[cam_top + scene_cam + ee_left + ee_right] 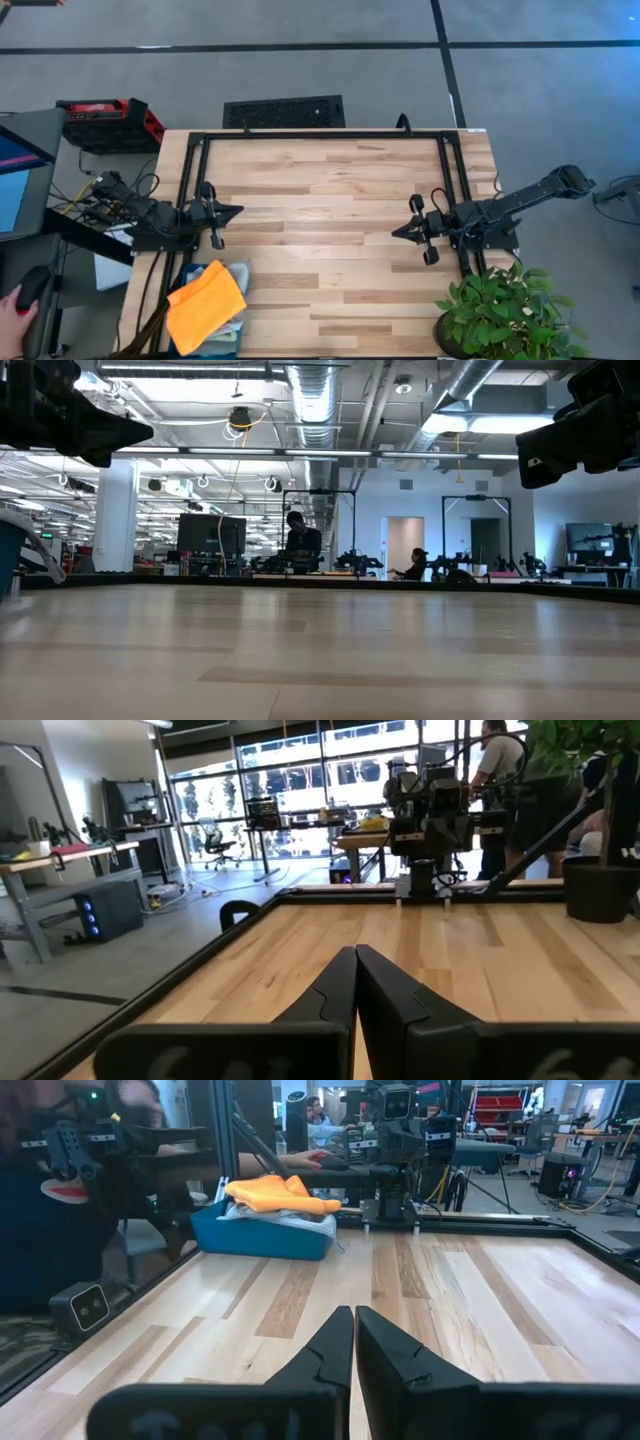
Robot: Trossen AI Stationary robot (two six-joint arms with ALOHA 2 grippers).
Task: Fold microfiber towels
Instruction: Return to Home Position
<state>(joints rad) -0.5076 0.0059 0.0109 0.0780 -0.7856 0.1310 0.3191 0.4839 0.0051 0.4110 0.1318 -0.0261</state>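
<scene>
Closest to each wrist lens are that arm's own dark fingers. The left gripper (pixel 355 955) and the right gripper (pixel 354 1313) both have their fingers pressed together along a thin seam, gripping nothing.

The orange towel (pixel 205 303) lies folded on top of the heap in the bin (pixel 262 1240), at 7 o'clock on the table (pixel 330 190). A pale towel (pixel 292 1221) lies bunched beneath it, spilling over the rim. Seen from above, the orange cloth covers most of the bin. The right wrist view adds the side-on shape: the pile stands higher than the teal wall.

In the high view the left gripper (pixel 236 211) sits at 9 o'clock, just above the bin's end of the table, tip pointing inward. The right gripper (pixel 397 231) sits at 3 o'clock, facing it, and the two are well apart across bare wood.

A plant (pixel 505 310) stands at the 5 o'clock corner; the left wrist view shows its dark pot (pixel 600 885) beside the right arm. Off the table, a red case (pixel 108 122) lies at 10 o'clock and a black grille (pixel 283 111) at 12. A person's hand (pixel 18 300) rests at the frame's lower left.

The low view shows none of the towels clearly, only arm housings in its upper corners and a person (pixel 300 542) standing at distant benches.
</scene>
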